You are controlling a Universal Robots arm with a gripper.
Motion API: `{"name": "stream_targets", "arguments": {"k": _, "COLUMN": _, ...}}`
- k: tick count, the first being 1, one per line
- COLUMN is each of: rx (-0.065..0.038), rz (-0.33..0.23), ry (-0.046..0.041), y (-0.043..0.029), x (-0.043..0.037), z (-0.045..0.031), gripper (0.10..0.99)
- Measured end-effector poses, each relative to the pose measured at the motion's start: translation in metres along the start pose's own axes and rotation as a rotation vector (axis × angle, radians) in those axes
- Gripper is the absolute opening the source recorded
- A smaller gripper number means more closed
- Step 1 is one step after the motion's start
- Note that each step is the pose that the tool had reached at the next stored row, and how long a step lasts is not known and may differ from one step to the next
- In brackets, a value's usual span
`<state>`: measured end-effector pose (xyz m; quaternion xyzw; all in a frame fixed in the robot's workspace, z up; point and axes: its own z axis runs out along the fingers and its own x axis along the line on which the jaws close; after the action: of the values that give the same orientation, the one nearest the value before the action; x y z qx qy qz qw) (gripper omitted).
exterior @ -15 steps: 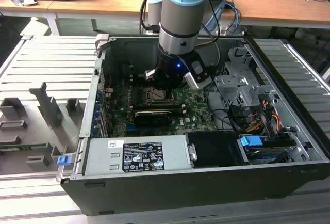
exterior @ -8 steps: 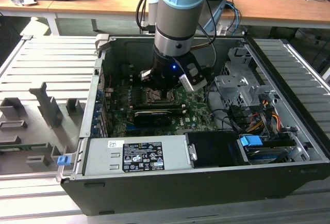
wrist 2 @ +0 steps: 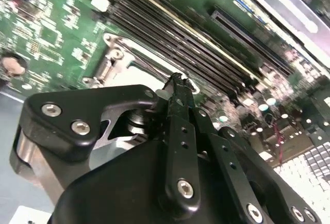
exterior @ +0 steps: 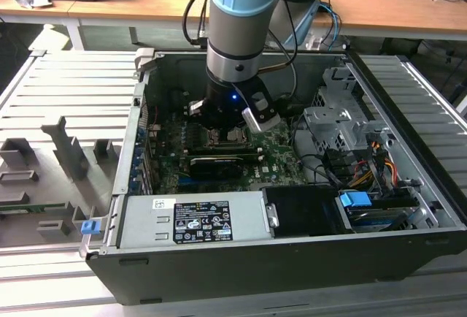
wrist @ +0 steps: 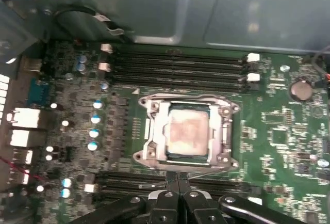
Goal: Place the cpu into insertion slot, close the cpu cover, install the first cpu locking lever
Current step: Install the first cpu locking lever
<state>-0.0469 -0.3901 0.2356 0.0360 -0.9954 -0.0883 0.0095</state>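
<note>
Your cpu (wrist: 186, 133) sits in the socket on the board (wrist: 278, 131) with the cover (wrist: 154, 131) down around it, so you're on the lever step. Gripper (wrist: 178, 180) hovers at the socket's edge, jaws pinched together, apparently holding nothing. A thin wire there is probably the lever (wrist: 198, 172); hard to tell. You need that rod pressed down and hooked. Latch point hidden.

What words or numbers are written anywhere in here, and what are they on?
Label on the grey power supply box, exterior view: print is there, too small to read.
Motherboard, first wrist view: tiny white markings, too blurred to read.
The cpu: no print I can make out.
</note>
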Motion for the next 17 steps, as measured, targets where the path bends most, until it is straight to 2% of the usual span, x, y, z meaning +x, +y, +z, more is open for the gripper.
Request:
{"name": "stream_targets", "arguments": {"k": 3, "rx": -0.002, "rz": 0.0, "ry": -0.0003, "y": -0.0001, "x": 0.0066, "z": 0.0033, "gripper": 0.106}}
{"name": "stream_targets", "arguments": {"k": 7, "rx": -0.002, "rz": 0.0, "ry": -0.0002, "y": -0.0014, "x": 0.0092, "z": 0.0118, "gripper": 0.106}}
{"name": "stream_targets", "arguments": {"k": 17, "rx": -0.003, "rz": 0.0, "ry": -0.0002, "y": -0.0015, "x": 0.0093, "z": 0.0124, "gripper": 0.106}}
